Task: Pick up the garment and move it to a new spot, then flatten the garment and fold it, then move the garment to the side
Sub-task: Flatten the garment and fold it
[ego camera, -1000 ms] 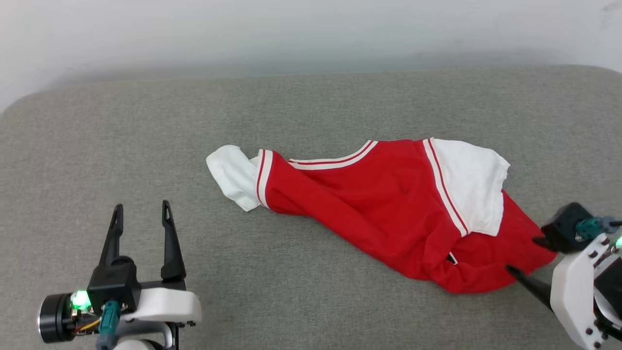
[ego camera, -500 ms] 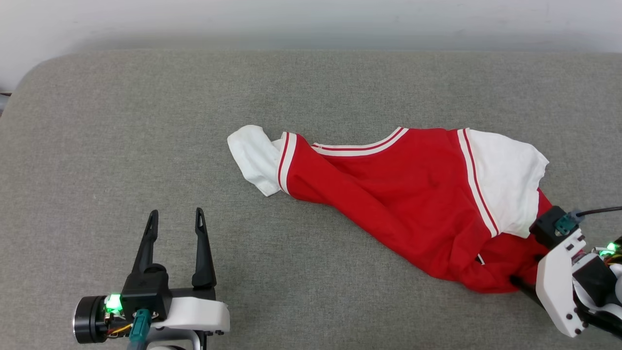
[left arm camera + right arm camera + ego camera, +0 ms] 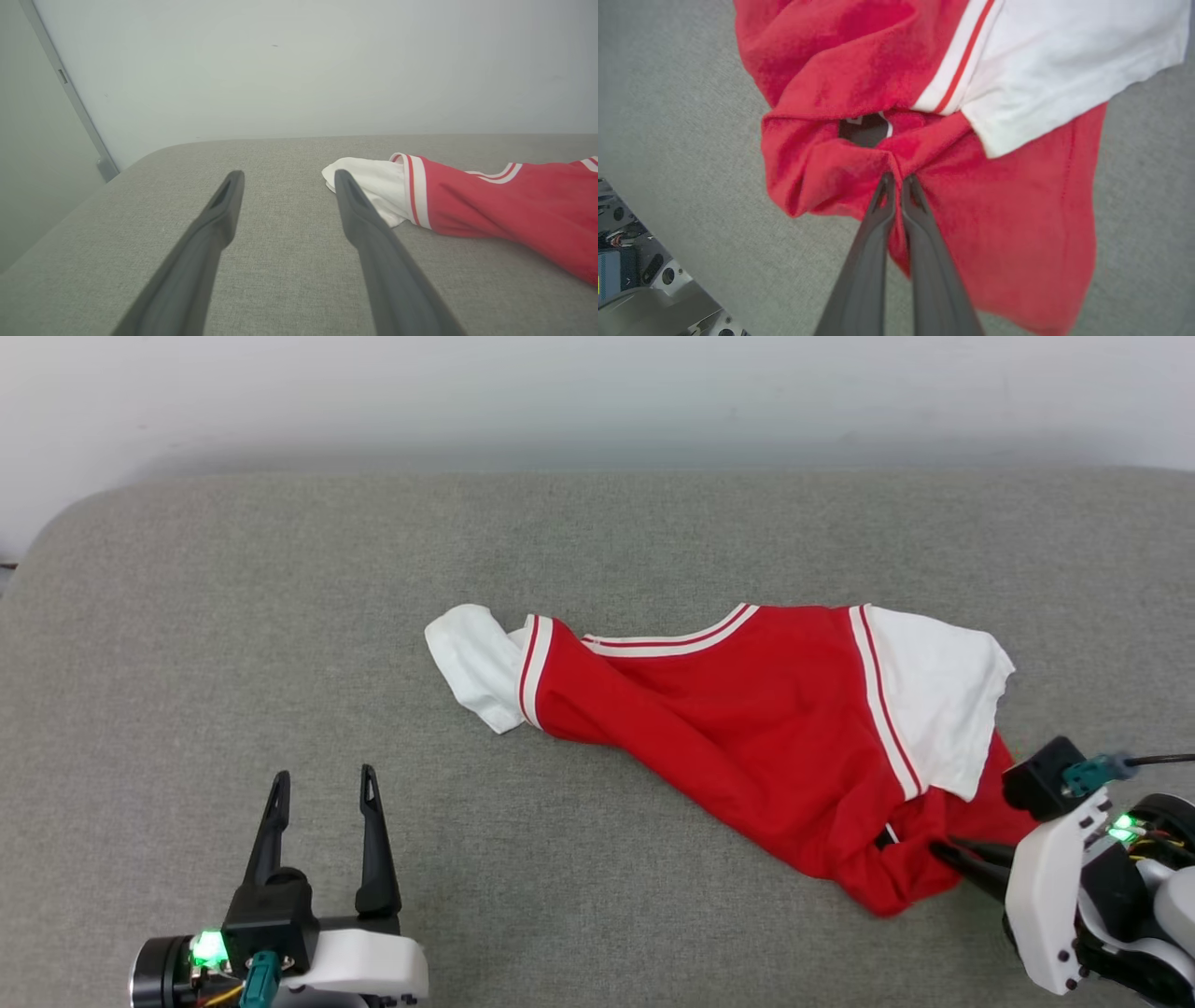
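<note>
At my lower right, right gripper [image 3: 896,179] tight on the garment [image 3: 747,728]; my left gripper [image 3: 322,775] wide, empty.

I seem to be in a plain test room or lab, though I cannot be sure: a broad grey fabric-covered pad [image 3: 280,616] with a rounded corner sits against a smooth white wall [image 3: 597,392], with a grey metal strip [image 3: 71,93] running up at its left end.

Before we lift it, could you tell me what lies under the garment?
The garment rests on the grey cushion; the fabric hides anything beneath its folds.
</note>
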Controlling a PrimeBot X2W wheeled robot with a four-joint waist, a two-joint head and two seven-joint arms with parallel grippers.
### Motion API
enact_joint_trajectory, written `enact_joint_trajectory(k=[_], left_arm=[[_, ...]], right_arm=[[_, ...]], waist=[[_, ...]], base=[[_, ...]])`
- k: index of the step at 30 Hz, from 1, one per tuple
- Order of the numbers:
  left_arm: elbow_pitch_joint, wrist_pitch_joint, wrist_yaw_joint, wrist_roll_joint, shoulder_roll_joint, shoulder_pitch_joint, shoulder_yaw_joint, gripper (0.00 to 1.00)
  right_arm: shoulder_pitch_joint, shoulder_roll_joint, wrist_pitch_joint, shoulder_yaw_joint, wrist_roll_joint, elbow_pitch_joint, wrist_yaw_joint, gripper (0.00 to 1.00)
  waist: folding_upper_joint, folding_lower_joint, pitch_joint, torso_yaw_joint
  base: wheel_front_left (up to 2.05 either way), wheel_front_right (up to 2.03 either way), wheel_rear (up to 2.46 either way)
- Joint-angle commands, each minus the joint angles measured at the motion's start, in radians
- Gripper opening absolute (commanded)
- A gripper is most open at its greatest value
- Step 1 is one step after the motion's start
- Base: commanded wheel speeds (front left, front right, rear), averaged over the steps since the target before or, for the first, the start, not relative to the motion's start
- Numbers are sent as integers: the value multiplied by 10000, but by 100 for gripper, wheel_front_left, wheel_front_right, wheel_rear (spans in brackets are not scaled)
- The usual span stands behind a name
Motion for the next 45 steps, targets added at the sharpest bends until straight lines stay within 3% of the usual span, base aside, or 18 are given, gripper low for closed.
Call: enact_joint_trajectory(k=[1,9,13,18,25,26,27,28,34,40,45], left_arm=[[-20,-24,-55,61,-48,148,52,100],[-18,-24,-319,276,-255,361,189,100],[6,-24,-418,354,-343,407,262,100],[34,-24,-498,431,-430,506,383,100],[138,-24,-635,555,-486,448,456,100],[148,-24,-642,580,-484,455,475,100],[150,-24,-653,586,-488,474,496,100],[152,-24,-658,593,-491,509,518,100],[157,-24,-665,675,-530,597,613,100],[44,-24,-672,715,-582,677,673,100],[-50,-24,-703,786,-614,612,655,100]], right_arm=[[171,-179,-94,-102,127,-228,-8,0],[1638,-1042,-463,-1109,1207,-2251,-8,0],[2804,-1116,-635,-1728,1436,-2633,-8,0],[4053,-601,-726,-2259,1239,-2200,-8,0],[4553,412,-879,-2499,343,-812,-12,0],[4581,590,-969,-2572,322,-763,-11,4],[4596,682,-1066,-2657,258,-776,-11,42],[4573,695,-1189,-2785,116,-810,-9,100],[4960,574,-1507,-3887,-381,-1801,-8,100],[5598,441,-1386,-6069,-870,-3367,-8,100],[5301,551,-747,-7658,-1736,-3973,-8,100]], waist=[[-1,0,-126,-105],[-1,0,-298,-181],[-1,0,-329,-161],[-1,0,-309,-171],[-1,0,-275,-151],[-1,0,-287,-166],[-1,0,-301,-183],[-1,0,-318,-207],[-1,0,-461,-355],[-1,0,-514,-454],[-1,0,-408,-428]], base=[[0,0,0],[0,0,0],[0,0,0],[0,0,0],[0,0,0],[0,0,0],[0,0,0],[0,0,0],[0,0,0],[0,0,0],[0,0,0]])
